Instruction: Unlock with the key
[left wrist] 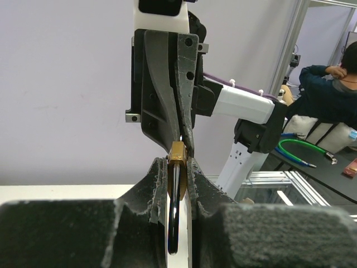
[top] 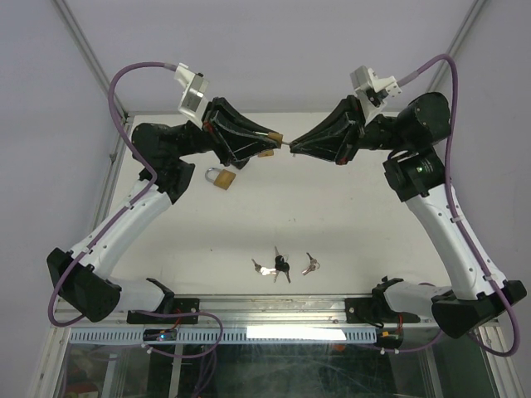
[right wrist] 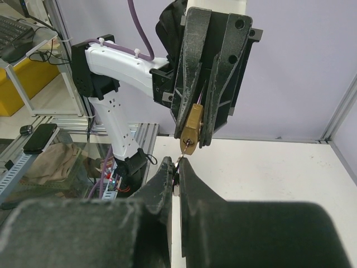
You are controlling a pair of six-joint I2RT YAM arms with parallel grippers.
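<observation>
- Insertion is the step in hand. The left claw is clamped on the brass padlock and holds it in the air above the far middle of the desk, its bottom face turned toward the right arm.
- The padlock's shackle runs back between the left claw's fingers, so the body alone juts out at the tip.
- The right claw is closed on the key. Only a short tip shows past its fingertips, just beside the padlock's bottom face. Whether that tip has entered the keyway cannot be told.
- The task looks roughly midway: both things are held and brought together, with no turn of the key evident.
- The next move likely calls for a fine line-up of blade and slot, a straight push leftward along the key's axis, then a wrist roll while the left claw resists the twist.
- So little key stands proud that the right claw's fingertips may meet the padlock body before the blade seats fully.
- Around the meeting point the air is free on all sides, and the desk lies well below.
- A second padlock lies on the desk under the left arm. Loose keys lie toward the near edge, well apart from the work.
- The desk's far edge and the back wall sit just behind the two claws, so room is better toward the near side.
</observation>
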